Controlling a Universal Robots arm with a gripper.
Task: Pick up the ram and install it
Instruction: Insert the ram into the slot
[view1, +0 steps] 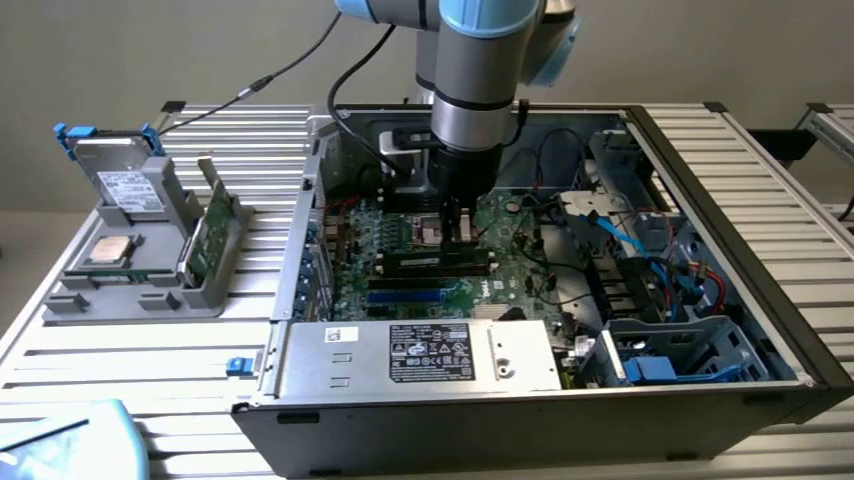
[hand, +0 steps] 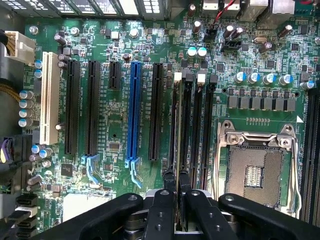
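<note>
Install step judged in hand: ram (hand: 177, 130) clamped edge-on by closed gripper (hand: 176, 192), straight beneath it, lined over outermost of DIMM slots (hand: 197, 130); seating depth not discernible. Even downward press judged required, edge kept aligned. Empty CPU socket (hand: 255, 172) seen beside gripper, farther out

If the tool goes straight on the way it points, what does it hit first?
Likely the memory slots: the tool, shut on the ram, points down at the motherboard, so the ram's lower edge lands there first. Remaining gap is unclear.
</note>
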